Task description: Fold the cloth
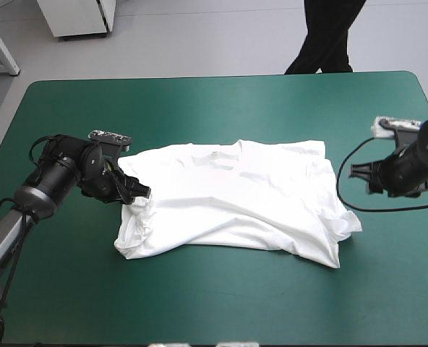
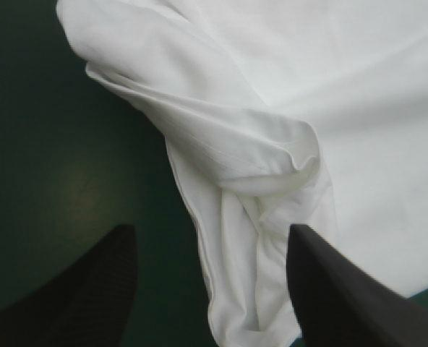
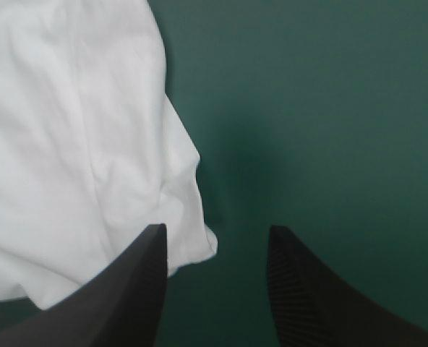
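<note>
The left gripper (image 2: pixel 210 231) and right gripper (image 3: pixel 215 228) were found released. Bunched layers of the T-shirt (image 1: pixel 236 195) could be pinched together, skewing the fold.

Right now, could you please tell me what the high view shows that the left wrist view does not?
Only the high view: the whole T-shirt spread out, rumpled, and the right pincer apart from its right edge. Only the left wrist view: the left pincer open, a bunched fold between its fingers. Both: the white T-shirt on the teal-green cover.
</note>
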`<action>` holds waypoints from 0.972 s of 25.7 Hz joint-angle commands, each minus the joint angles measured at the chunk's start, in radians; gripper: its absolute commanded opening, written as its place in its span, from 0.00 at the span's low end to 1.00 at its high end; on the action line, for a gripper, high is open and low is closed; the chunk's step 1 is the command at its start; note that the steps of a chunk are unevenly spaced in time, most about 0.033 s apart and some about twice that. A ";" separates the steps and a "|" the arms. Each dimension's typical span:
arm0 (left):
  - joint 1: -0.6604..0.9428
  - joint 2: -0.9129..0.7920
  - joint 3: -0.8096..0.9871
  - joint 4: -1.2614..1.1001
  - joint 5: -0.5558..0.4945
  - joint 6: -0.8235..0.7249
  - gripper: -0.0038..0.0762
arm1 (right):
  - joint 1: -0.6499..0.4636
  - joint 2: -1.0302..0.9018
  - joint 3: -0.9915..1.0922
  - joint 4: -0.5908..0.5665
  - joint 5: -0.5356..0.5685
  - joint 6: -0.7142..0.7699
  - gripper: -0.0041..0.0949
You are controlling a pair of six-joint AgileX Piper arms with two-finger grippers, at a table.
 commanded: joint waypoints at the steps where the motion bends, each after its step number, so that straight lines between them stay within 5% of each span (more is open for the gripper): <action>1: -0.006 -0.039 -0.031 0.004 -0.024 -0.011 0.60 | -0.012 -0.026 0.111 0.041 -0.055 -0.045 0.48; 17: -0.006 -0.039 -0.031 0.004 -0.037 -0.006 0.59 | -0.012 -0.002 0.449 0.125 -0.426 -0.053 0.48; 21: -0.006 -0.039 -0.031 0.004 -0.041 -0.006 0.59 | -0.012 0.087 0.449 0.136 -0.428 -0.061 0.45; 23: -0.006 -0.039 -0.031 0.004 -0.041 -0.006 0.59 | -0.012 0.115 0.449 0.143 -0.426 -0.061 0.41; 25: -0.006 -0.039 -0.031 0.004 -0.041 -0.006 0.59 | -0.012 0.128 0.449 0.157 -0.421 -0.061 0.18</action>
